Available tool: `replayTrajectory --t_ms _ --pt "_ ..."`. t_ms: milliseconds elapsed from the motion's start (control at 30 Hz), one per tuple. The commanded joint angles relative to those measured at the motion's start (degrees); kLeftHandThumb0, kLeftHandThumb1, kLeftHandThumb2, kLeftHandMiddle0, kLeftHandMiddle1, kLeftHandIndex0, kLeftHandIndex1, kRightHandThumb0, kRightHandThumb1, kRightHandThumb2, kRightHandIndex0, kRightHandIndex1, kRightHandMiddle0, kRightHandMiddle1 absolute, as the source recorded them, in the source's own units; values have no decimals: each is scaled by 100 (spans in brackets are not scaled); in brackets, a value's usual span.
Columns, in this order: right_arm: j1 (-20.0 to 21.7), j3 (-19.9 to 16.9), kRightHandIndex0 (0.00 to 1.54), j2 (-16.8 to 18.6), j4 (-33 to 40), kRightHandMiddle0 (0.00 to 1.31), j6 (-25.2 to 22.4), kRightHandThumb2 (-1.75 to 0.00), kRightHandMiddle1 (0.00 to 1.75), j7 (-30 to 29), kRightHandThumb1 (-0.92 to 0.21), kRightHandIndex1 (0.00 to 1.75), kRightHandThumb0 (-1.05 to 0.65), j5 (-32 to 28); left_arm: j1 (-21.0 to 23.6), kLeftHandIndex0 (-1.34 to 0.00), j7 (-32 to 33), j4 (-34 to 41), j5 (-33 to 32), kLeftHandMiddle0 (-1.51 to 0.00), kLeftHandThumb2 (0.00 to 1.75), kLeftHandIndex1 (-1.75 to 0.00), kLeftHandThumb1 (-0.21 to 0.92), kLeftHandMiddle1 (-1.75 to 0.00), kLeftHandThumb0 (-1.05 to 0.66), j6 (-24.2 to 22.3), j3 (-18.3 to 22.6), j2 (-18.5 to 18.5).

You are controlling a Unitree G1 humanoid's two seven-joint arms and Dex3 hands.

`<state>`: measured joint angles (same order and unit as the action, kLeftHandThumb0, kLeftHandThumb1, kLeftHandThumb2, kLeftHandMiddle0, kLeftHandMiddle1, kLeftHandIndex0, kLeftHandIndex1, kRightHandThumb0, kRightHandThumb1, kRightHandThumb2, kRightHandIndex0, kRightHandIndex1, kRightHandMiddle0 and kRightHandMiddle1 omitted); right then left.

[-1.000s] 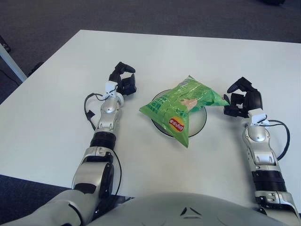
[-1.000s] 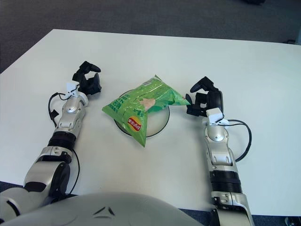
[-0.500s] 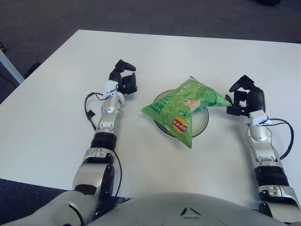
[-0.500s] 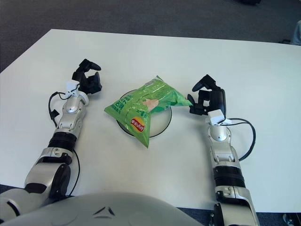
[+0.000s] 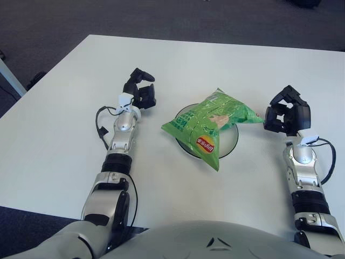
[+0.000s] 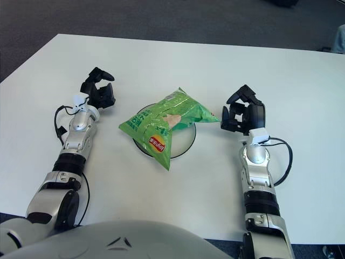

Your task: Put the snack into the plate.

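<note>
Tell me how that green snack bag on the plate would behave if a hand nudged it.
The snack bag looks puffed with air, so probably light and easily shoved. Its glossy film likely slides and crinkles. It overhangs the plate on several sides, so a nudge may tip it onto the table.

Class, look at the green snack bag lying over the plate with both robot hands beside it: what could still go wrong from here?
1. The green snack bag is wider than the plate and overhangs its rim on several sides, so it might slide or tip off.
2. The right hand sits close to the bag's right corner; a careless move could drag the bag.
3. The left hand is parked near the plate's other side and could nudge it.
</note>
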<state>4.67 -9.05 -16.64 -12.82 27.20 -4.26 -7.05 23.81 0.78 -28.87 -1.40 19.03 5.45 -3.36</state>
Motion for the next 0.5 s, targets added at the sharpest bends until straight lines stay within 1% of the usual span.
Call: replayTrajectory --t_ms 0,300,467 --pt "-816 128 123 786 -353 69 -228 -143 175 102 -24 175 -52 -273 -703 -49 -39 -234 26 -123 112 -175 47 -175 -43 -23 -39 69" --pt "-880 15 123 905 183 68 -1004 -142 175 264 -24 175 -52 -884 -793 -50 -69 -46 49 -123 113 -175 47 -175 -43 -89 -126 32" --pt "-910 -52 122 954 425 68 -1358 -142 175 267 -24 175 -52 -1100 -820 -50 -146 -27 16 -123 113 -175 46 -175 -44 -75 -151 -6"
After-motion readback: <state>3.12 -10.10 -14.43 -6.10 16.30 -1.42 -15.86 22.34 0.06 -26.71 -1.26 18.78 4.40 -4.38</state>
